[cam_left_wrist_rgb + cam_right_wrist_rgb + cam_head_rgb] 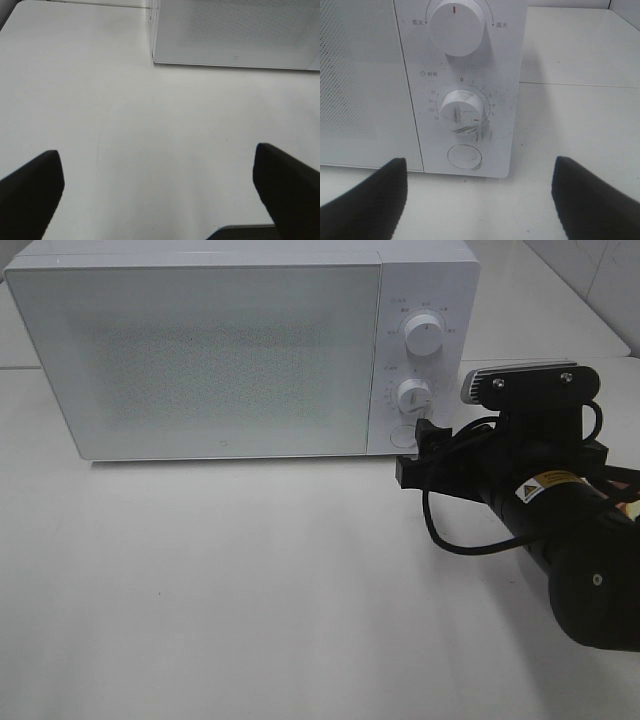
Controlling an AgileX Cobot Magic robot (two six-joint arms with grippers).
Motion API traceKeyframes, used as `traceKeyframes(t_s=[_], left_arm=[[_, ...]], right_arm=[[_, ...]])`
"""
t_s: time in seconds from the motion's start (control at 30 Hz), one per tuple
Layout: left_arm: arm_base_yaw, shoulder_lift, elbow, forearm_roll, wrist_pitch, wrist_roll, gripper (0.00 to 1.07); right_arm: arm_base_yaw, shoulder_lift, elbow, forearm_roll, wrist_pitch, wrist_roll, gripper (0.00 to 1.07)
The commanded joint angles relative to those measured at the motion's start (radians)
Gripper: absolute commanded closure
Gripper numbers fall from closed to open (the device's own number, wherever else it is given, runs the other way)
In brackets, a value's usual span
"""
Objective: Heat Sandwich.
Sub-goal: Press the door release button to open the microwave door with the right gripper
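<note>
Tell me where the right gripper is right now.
In the high view the right gripper is right of centre, jaws open, close in front of the microwave, by the round button under its lower dial.

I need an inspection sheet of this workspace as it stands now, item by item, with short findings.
Surface: white table, faint scuff marks.
Job's things: sandwich not seen; white microwave, door shut, inside hidden.
Clutter: nothing seen.
Grippers: left gripper open above the table; right gripper open, facing the round button below the timer knob.
Cables: black cable loops off the right arm, over the table.
Surroundings: pale tiled surface behind, unclear.
</note>
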Motion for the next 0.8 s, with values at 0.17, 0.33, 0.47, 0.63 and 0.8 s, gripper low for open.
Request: traceKeyframes(t_s=[0.17, 0.33, 0.47, 0.63, 0.8], left_arm=[[0.003, -0.024, 0.002, -0.004, -0.013, -0.001, 0.09], [0.003, -0.024, 0.002, -0.004, -0.013, -0.001, 0.09], [0.003, -0.024, 0.002, -0.004, -0.013, -0.001, 0.09], [0.003, -0.024, 0.002, -0.004, -0.013, -0.001, 0.09], [0.003, -0.024, 0.002, -0.004, -0.013, -0.001, 0.09]], right_arm=[[0.002, -0.001, -0.006, -0.003, -0.011, 0.116, 0.31], [0.002, -0.001, -0.006, -0.003, -0.01, 0.38, 0.31], [0.002, -0.001, -0.006, -0.003, -0.01, 0.565, 0.31], [0.002, -0.001, -0.006, -0.003, 0.001, 0.905, 0.34], [0.002, -0.001, -0.006, -0.001, 0.023, 1.141, 0.43]])
